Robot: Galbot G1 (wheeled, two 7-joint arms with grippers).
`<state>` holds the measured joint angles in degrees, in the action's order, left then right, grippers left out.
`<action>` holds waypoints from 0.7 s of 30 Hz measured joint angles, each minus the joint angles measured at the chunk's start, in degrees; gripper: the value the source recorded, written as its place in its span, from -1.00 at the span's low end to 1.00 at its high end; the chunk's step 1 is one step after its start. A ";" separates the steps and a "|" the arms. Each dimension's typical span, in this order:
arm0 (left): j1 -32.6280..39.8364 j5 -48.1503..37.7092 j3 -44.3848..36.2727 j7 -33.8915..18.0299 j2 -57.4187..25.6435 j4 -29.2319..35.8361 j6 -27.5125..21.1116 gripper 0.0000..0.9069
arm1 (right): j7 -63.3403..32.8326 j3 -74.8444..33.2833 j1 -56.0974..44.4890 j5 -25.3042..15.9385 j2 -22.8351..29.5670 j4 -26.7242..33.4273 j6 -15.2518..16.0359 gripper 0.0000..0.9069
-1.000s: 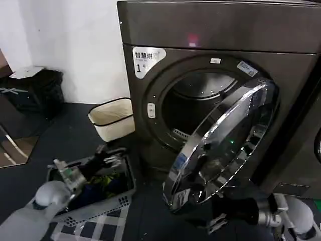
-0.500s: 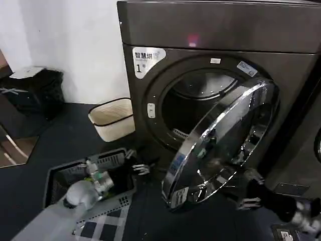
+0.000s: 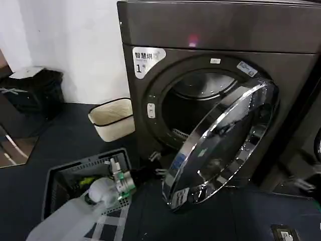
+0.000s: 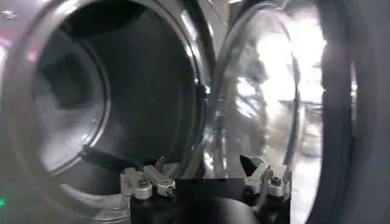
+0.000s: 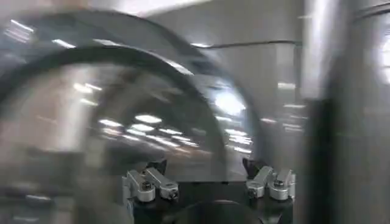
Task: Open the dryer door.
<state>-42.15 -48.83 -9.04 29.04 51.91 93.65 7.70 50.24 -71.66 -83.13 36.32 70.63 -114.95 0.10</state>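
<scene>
Dryer door (image 3: 220,143) half open; left gripper (image 4: 206,171) spread, empty, near drum mouth; right gripper (image 5: 207,173) spread facing chrome ring.

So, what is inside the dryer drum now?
Through the dryer opening, the visible drum looks bare; no laundry seen. The half-open dryer door covers its lower right part.

I see a white bin (image 3: 112,118) with a dark rim on the dark floor (image 3: 60,138), near the white wall (image 3: 70,45). A dark plastic basket (image 3: 70,175) with holes in its sides sits closer to me, and something green lies inside it. A black box (image 3: 35,90) with a white sheet on top stands far off by the wall.
</scene>
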 joint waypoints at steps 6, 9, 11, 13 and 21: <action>2.55 -0.83 -3.92 0.13 -0.23 1.74 -0.29 1.00 | -13.91 -7.06 -1.27 -6.07 1.85 -0.08 -0.34 1.00; 3.41 -0.97 -5.54 -0.10 0.24 2.65 -0.59 1.00 | -20.68 -10.29 -1.64 -8.23 1.90 -0.19 1.69 1.00; 3.85 -1.12 -6.46 -0.03 0.60 3.25 -0.83 1.00 | -23.92 -12.63 -1.59 -8.34 1.73 -0.06 4.02 1.00; 4.12 -1.57 -7.46 0.52 0.93 4.08 -1.56 1.00 | -25.30 -15.09 -1.33 -8.42 1.46 0.43 4.82 1.00; 6.78 -0.93 -12.35 -0.53 3.39 4.83 -1.57 1.00 | -30.58 -24.10 -2.01 -6.07 0.73 3.95 7.51 1.00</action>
<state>-35.37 -49.76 -21.39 28.51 55.30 98.48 6.13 19.67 -95.76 -85.14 30.25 71.35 -111.01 7.61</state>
